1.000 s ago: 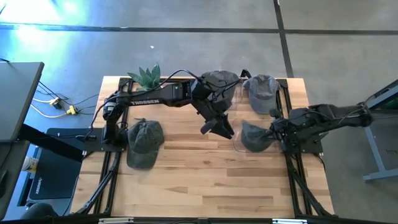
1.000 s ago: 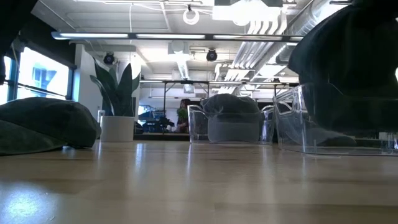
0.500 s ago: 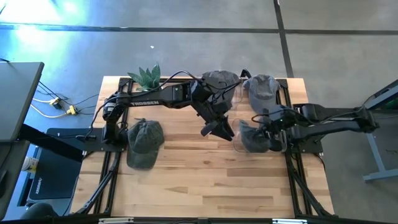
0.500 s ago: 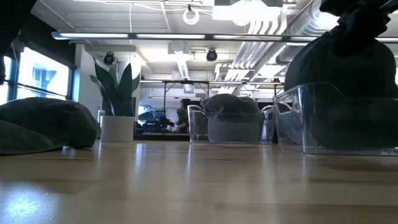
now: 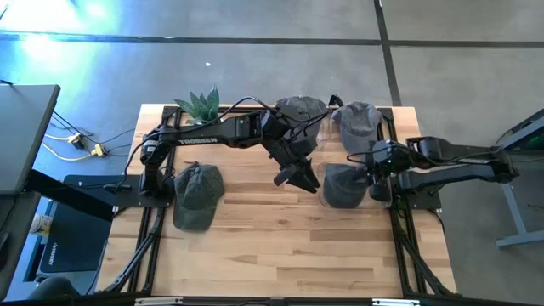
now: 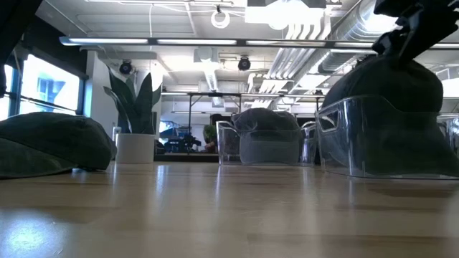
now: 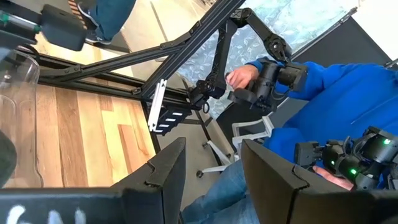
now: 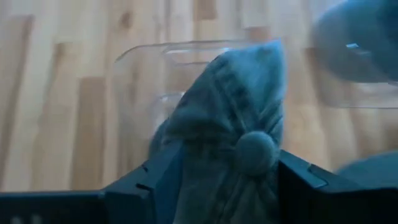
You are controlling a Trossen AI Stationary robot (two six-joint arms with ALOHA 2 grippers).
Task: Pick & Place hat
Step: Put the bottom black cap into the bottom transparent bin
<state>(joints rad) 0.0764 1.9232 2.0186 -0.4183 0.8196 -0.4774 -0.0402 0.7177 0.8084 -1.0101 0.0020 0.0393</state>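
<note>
A grey hat (image 5: 340, 185) (image 6: 387, 93) sits crown up inside a clear container (image 6: 344, 143) at the table's right. My right gripper (image 5: 372, 172) (image 8: 230, 165) is open just above it, a finger on each side of the crown and its top button (image 8: 255, 152). My left gripper (image 5: 293, 178) (image 7: 211, 168) hangs open and empty at mid-table, just left of that container. My right gripper comes at the hat from above, slanting in from the table's right. Its open fingers (image 8: 165, 177) stand on either side of the crown around the button. I cannot tell whether they touch the cloth. The hat rests in the container.
Two more hats (image 5: 302, 109) (image 5: 357, 123) sit in clear containers along the far edge. Another hat (image 5: 195, 194) (image 6: 50, 143) lies flat on the wood at the left. A potted plant (image 5: 201, 104) stands far left. A person's blue sleeve (image 7: 323, 81) shows beyond the table.
My right gripper has brought the hat down from above the clear container into it, shifting a little toward the table's far and left edges. It has then opened. The hat now sits lower, settled inside the container walls.
</note>
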